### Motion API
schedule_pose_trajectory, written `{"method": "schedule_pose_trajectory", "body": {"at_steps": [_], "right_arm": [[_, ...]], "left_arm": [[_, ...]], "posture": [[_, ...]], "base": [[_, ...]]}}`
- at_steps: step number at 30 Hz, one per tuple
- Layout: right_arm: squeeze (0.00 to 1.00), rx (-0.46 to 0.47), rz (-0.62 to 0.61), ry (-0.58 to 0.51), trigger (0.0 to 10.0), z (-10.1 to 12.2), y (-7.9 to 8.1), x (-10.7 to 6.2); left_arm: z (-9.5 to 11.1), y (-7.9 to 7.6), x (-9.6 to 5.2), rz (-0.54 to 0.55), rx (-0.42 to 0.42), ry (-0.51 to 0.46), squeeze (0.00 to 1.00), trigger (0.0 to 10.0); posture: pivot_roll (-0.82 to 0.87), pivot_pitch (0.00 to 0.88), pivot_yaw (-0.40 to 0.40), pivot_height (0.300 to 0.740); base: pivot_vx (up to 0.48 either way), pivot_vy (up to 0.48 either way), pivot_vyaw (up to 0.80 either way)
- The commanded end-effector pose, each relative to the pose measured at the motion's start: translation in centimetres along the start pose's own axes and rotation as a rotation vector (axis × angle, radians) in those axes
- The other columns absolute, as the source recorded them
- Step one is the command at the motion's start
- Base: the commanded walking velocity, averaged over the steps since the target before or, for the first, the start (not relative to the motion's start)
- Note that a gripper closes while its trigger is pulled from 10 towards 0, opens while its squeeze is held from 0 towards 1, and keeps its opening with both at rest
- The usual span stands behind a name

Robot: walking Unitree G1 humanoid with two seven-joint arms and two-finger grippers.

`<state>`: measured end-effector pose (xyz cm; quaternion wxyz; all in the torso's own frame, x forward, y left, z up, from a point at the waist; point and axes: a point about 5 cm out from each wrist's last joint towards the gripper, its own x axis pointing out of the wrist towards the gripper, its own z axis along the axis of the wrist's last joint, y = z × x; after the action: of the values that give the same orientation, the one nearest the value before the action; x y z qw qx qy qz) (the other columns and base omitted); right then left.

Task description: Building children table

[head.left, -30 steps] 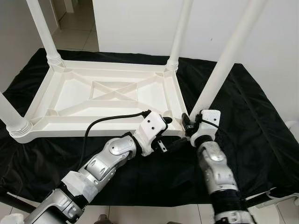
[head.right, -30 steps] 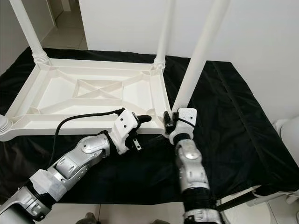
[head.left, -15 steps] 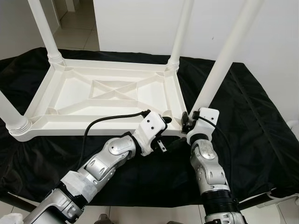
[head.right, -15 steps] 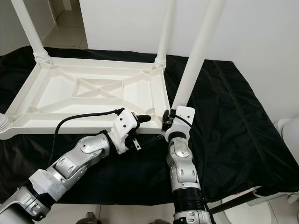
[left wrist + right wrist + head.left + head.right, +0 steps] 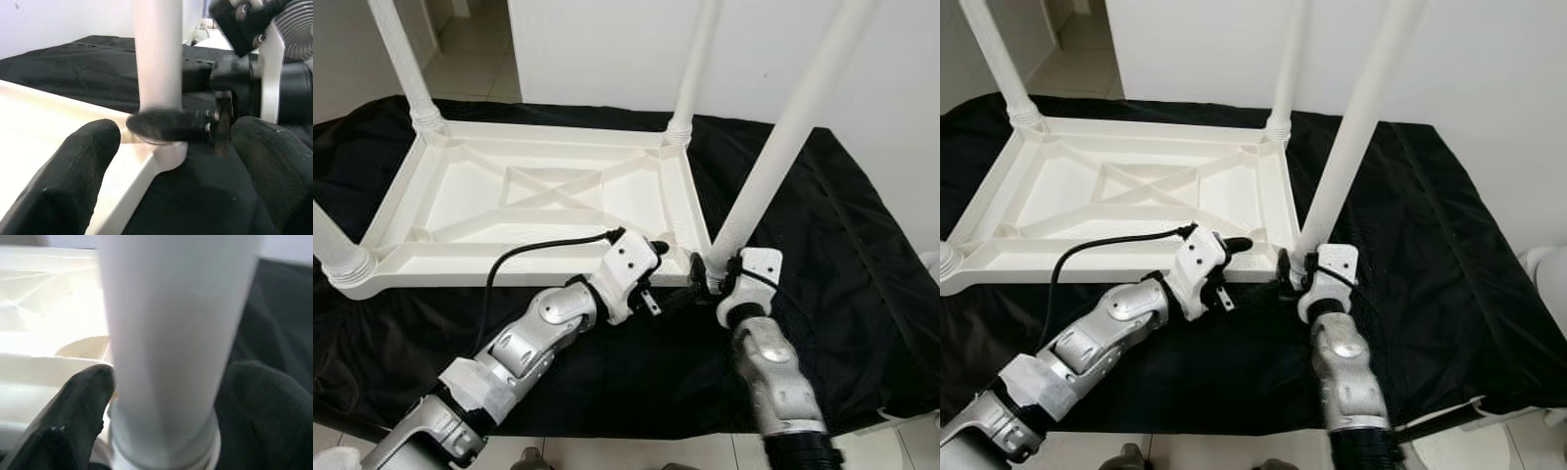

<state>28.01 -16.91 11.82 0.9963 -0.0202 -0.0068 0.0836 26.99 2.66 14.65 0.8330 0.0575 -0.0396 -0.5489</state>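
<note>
A white plastic children's table (image 5: 509, 262) lies upside down on a black cloth. Three of its legs stand upright at the far left (image 5: 403, 59), far right (image 5: 693, 69) and near left (image 5: 331, 245) corners. At the near right corner stands the fourth leg (image 5: 783, 137), tilted slightly right. My right gripper (image 5: 715, 279) is open around this leg just above its base, one black finger (image 5: 78, 411) on each side of the leg (image 5: 171, 333). My left gripper (image 5: 671, 274) is open beside the same corner, its fingers (image 5: 73, 176) wide apart, touching nothing.
The black cloth (image 5: 842, 245) covers a low surface and drops off at the near edge. A white wall stands close behind. Tiled floor (image 5: 475, 49) shows at the far left. A white object (image 5: 1542, 274) stands past the cloth's right edge.
My right forearm has swung a little to the right while its gripper stays around the leg's base. The left arm has barely moved. The camera has shifted slightly.
</note>
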Motion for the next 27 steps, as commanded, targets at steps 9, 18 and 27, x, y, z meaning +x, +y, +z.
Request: {"method": "schedule_pose_trajectory", "body": {"at_steps": [9, 18, 27], "right_arm": [[0.00, -0.100, 0.290, 0.024, 10.0, 0.1, -1.3, 1.4], [0.00, -0.131, 0.402, 0.027, 10.0, 0.5, -1.4, 3.1], [0.00, -0.102, 0.437, 0.065, 0.0, -0.3, -1.1, 3.8]], "left_arm": [[0.3, -0.7, 0.1, -0.240, 0.013, 0.000, 0.00, 10.0], [0.4, -0.7, 0.1, -0.238, 0.016, 0.000, 0.00, 10.0], [0.5, -0.7, 0.2, -0.238, 0.017, -0.004, 0.00, 10.0]], "posture": [[0.02, 0.000, -0.043, 0.740], [0.02, 0.000, -0.040, 0.740], [0.03, 0.000, -0.047, 0.740]], "base": [[0.000, 0.000, 0.00], [0.000, 0.000, 0.00], [0.000, 0.000, 0.00]]}}
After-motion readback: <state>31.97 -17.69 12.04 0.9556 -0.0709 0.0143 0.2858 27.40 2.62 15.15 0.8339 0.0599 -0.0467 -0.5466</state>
